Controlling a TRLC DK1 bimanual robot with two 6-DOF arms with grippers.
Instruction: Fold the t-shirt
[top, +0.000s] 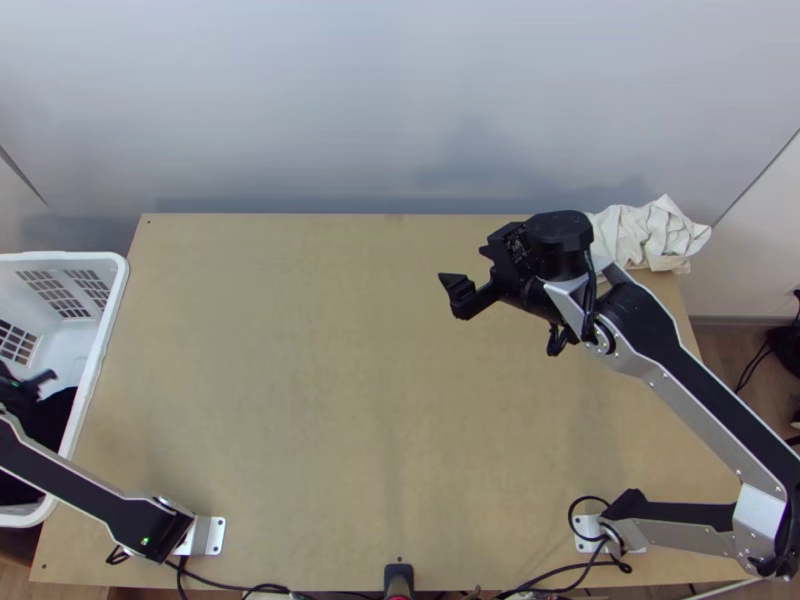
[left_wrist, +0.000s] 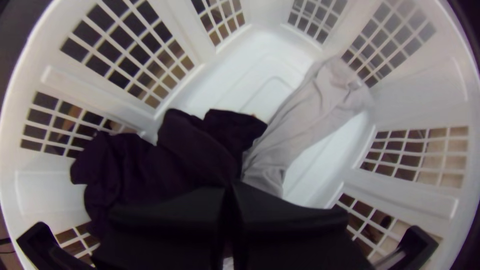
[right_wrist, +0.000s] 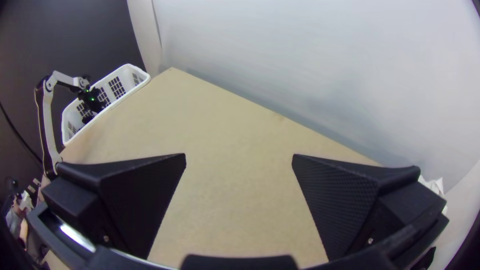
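My left gripper (top: 30, 384) is inside the white basket at the table's left. In the left wrist view, the left gripper (left_wrist: 230, 189) is shut above a bunched dark cloth (left_wrist: 185, 150); whether any fabric is between its fingers is hidden. A light grey cloth (left_wrist: 310, 110) lies crumpled beside the dark one. Over the table's back right part, my right gripper (top: 463, 264) stands open. The right wrist view shows the right gripper (right_wrist: 239, 156) with bare tabletop behind its wide-apart fingers. Which cloth is the t-shirt, I cannot tell.
The basket (top: 105, 320) stands against the left edge of the wooden table (top: 330, 380). Behind the right arm, a bunched white cloth (top: 650, 236) lies on the back right corner. A pale wall rises behind the table, and cables run along its near edge.
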